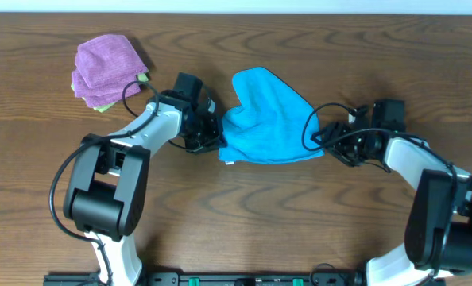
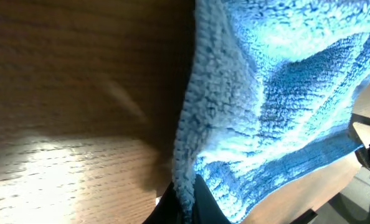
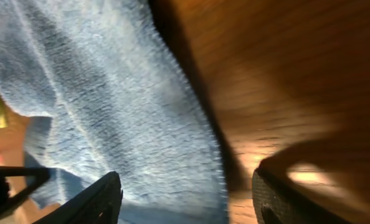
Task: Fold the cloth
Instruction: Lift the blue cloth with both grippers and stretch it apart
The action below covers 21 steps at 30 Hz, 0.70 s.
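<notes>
The sky-blue terry cloth (image 1: 264, 119) lies rumpled on the wooden table between the two arms, with a small white tag (image 1: 230, 163) at its near left corner. My left gripper (image 1: 210, 133) is shut on the cloth's left edge; in the left wrist view the edge (image 2: 186, 180) is pinched between the dark fingers (image 2: 186, 205). My right gripper (image 1: 322, 137) is open at the cloth's right edge. In the right wrist view the fingers (image 3: 185, 196) straddle the cloth's edge (image 3: 141, 137) without closing on it.
A folded purple cloth (image 1: 107, 63) sits on a light green cloth (image 1: 105, 105) at the back left, behind my left arm. Bare wooden table (image 1: 260, 214) spreads in front of the cloth.
</notes>
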Each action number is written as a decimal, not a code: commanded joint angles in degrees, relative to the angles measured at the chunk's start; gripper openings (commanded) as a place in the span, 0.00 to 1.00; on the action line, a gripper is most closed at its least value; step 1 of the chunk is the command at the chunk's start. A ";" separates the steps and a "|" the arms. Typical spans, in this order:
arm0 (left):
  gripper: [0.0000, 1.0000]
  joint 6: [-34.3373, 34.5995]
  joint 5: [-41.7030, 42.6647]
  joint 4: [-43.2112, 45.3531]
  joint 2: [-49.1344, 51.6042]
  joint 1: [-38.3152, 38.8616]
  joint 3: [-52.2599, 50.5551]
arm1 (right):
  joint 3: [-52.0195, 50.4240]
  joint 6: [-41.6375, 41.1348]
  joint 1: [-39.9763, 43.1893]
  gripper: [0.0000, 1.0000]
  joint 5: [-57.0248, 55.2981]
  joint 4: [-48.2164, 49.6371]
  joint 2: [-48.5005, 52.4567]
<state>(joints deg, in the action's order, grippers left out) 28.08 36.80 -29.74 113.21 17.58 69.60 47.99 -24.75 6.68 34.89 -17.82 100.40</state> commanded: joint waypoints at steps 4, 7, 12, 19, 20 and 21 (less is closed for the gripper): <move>0.06 -1.33 -1.46 -0.26 -0.90 0.11 0.85 | -2.80 -3.10 -2.71 0.60 0.50 -0.09 0.87; 0.06 -1.33 -1.44 -0.26 -0.90 0.11 0.85 | -2.80 -3.10 -3.82 0.56 0.50 1.33 0.87; 0.06 -1.33 -1.40 -0.28 -0.90 0.11 0.85 | -2.80 -3.52 -5.25 0.32 -0.87 3.34 0.87; 0.06 -1.64 1.40 -1.49 -1.16 0.00 2.14 | -2.25 -2.82 -4.90 0.01 2.03 8.31 0.24; 0.06 -2.47 1.25 -2.78 -1.38 0.00 3.21 | -1.90 -2.56 -4.81 0.01 3.69 9.40 -0.31; 0.06 -3.23 0.74 -4.31 -1.70 0.02 4.55 | -1.42 -2.62 -4.74 0.01 5.05 10.34 -1.14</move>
<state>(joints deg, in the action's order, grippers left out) 27.31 36.88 -32.84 113.21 17.69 70.89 45.58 -28.01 2.00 35.51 -8.73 100.84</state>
